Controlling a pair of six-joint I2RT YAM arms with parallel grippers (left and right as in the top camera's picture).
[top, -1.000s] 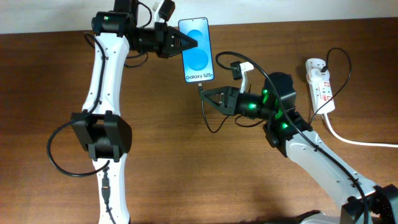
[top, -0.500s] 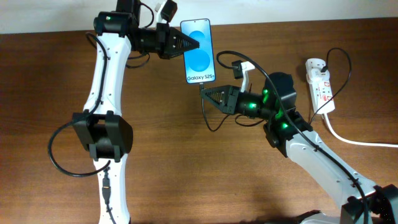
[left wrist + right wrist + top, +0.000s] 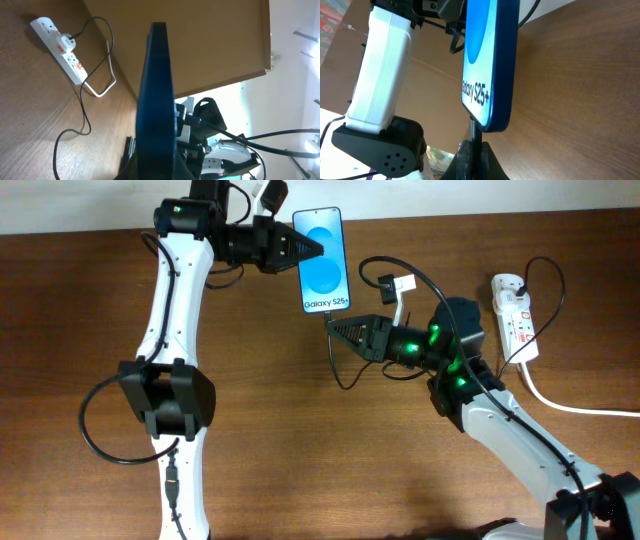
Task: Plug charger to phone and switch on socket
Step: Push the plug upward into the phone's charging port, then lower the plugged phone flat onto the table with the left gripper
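The phone (image 3: 323, 260), blue screen with "Galaxy S25+" text, is held above the table at the back by my left gripper (image 3: 303, 250), which is shut on its left edge. It shows edge-on in the left wrist view (image 3: 156, 100) and screen-on in the right wrist view (image 3: 487, 65). My right gripper (image 3: 334, 326) is shut on the plug tip (image 3: 471, 131) of the black charger cable (image 3: 345, 375), with the tip touching the phone's bottom edge. The white socket strip (image 3: 515, 315) lies at the right, also seen in the left wrist view (image 3: 59, 44).
A thick white cord (image 3: 570, 405) runs from the socket off the right edge. A black adapter cable (image 3: 548, 290) loops above the strip. The charger cable droops onto the wooden table (image 3: 300, 460) under the phone.
Both grippers and the phone have shifted slightly to the right. The plug tip stays at the phone's bottom edge.
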